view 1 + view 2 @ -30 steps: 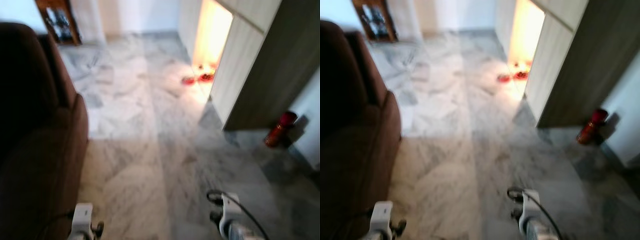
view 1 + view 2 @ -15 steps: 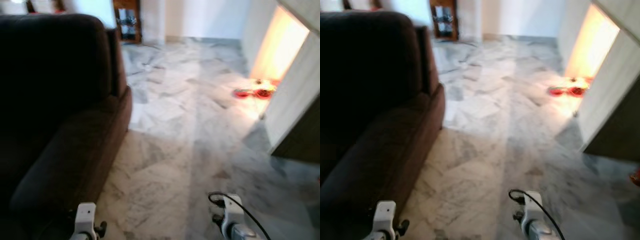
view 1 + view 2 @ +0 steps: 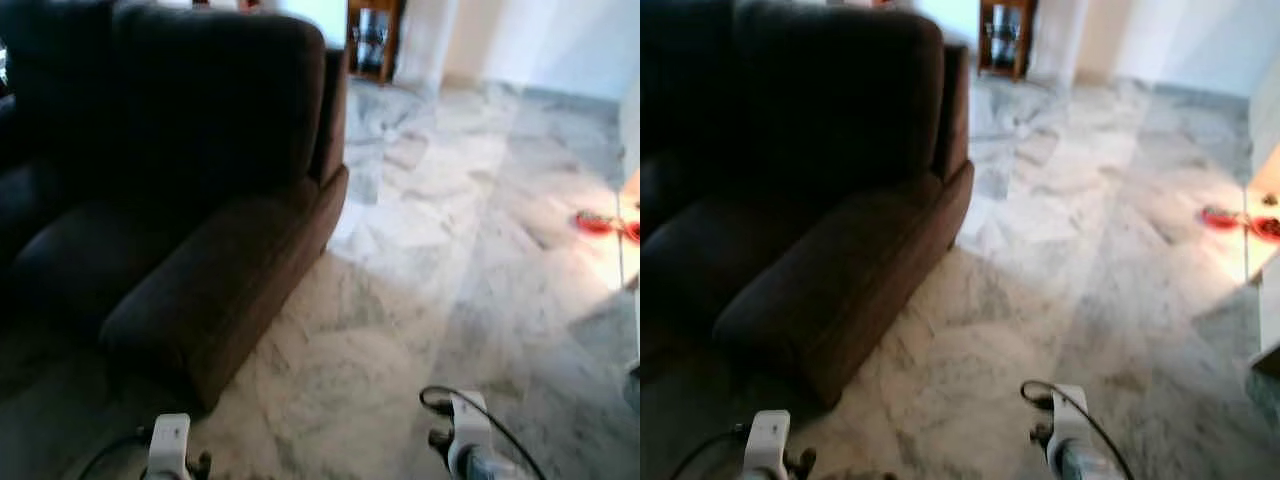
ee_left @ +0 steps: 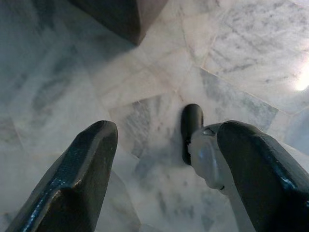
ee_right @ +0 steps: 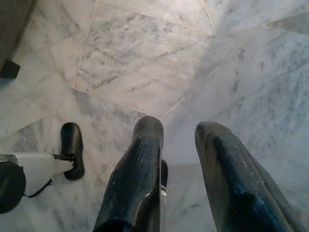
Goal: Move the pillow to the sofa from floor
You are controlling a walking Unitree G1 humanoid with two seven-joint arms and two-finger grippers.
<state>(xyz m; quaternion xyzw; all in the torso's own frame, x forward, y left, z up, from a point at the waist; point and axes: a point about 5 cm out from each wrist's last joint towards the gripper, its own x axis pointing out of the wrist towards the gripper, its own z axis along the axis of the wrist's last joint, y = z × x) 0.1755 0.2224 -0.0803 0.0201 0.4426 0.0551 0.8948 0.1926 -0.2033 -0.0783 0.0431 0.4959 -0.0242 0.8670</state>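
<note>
Ahead, a dark sofa (image 3: 190,200) stands on marble floor (image 3: 450,250).

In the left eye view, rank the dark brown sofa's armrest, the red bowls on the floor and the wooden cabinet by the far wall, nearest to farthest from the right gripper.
1. Dark brown sofa's armrest, to the left of the right gripper.
2. Red bowls, on the marble floor, ahead and right, in the bright patch.
3. Wooden cabinet, far ahead by the wall, past the sofa's back.
</note>
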